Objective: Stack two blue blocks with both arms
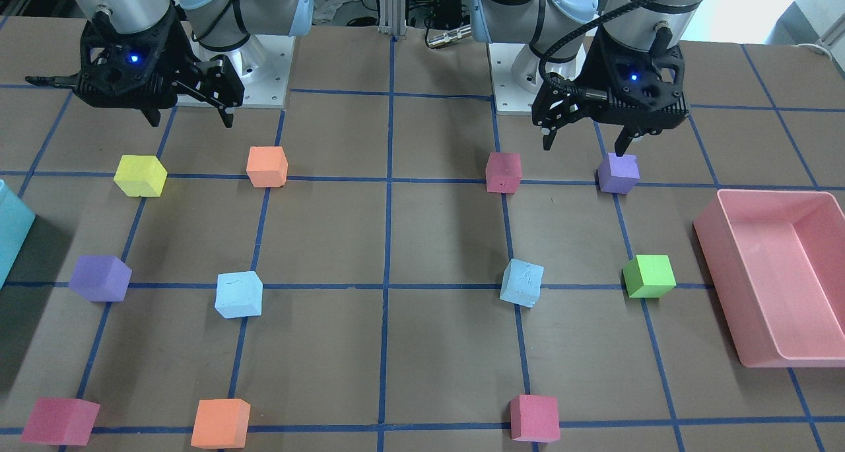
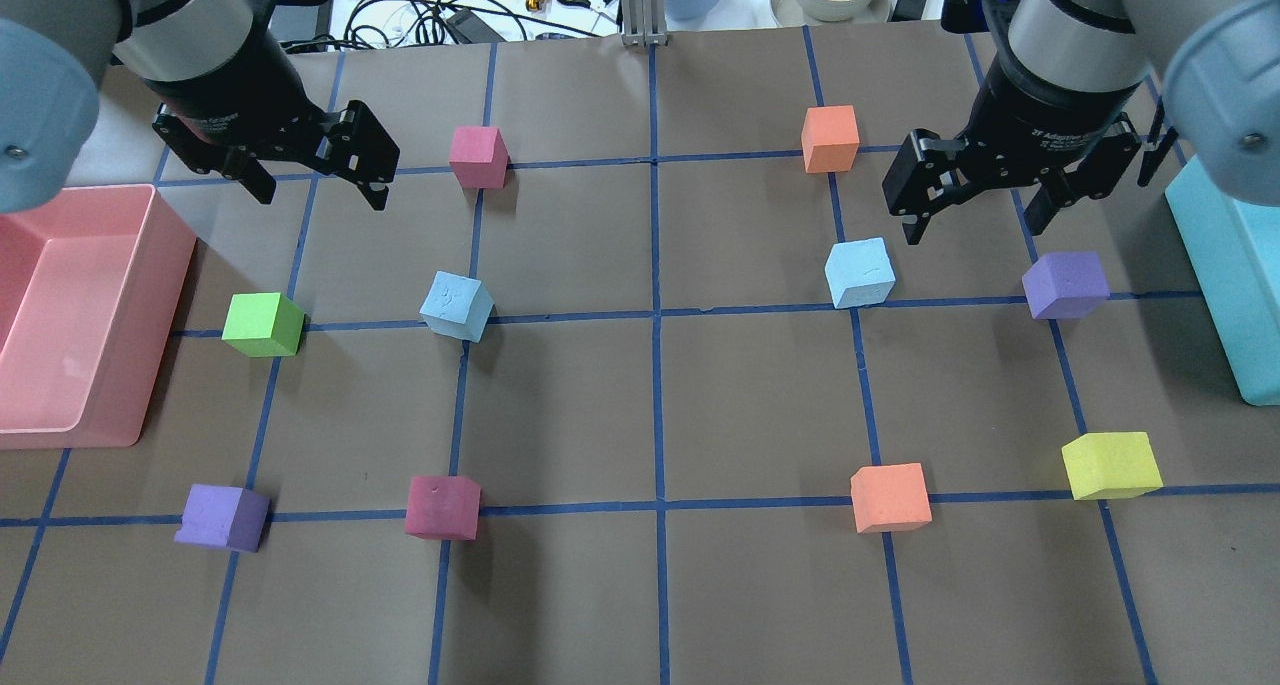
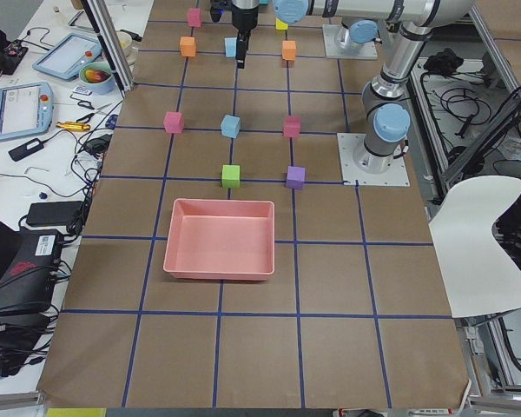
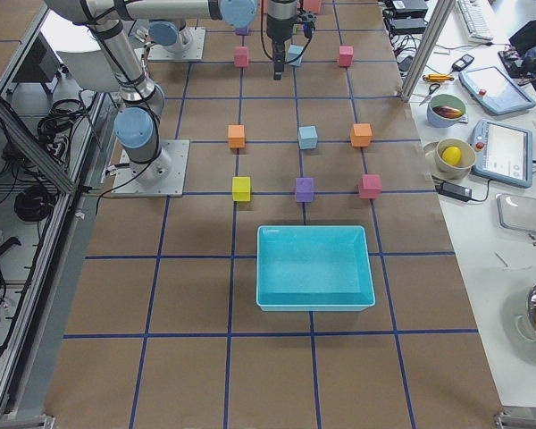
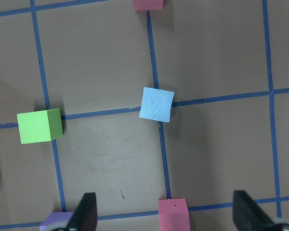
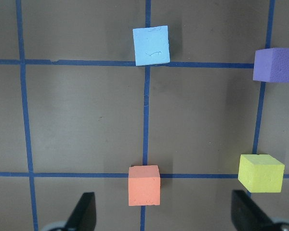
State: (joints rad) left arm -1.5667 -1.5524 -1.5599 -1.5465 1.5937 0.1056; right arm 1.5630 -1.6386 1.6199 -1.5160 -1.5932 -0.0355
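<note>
Two pale blue blocks lie apart on the brown table, one on my left side [image 2: 457,305] and one on my right side [image 2: 860,272]. In the front view the left-side block [image 1: 521,282] lies on the view's right and the right-side block [image 1: 238,294] on its left. My left gripper [image 2: 310,175] hangs open and empty above the table, far-left of its block [image 5: 156,104]. My right gripper [image 2: 975,215] hangs open and empty, just far-right of its block [image 6: 151,45]. Neither gripper touches a block.
A pink bin [image 2: 165,305] stands at the left edge and a teal box [image 2: 1225,275] at the right edge. A green cube [image 2: 263,324], purple cubes [image 2: 1065,284] [image 2: 222,516], orange cubes [image 2: 830,138] [image 2: 890,497], red cubes [image 2: 478,156] [image 2: 442,507] and a yellow cube [image 2: 1110,464] lie around the grid.
</note>
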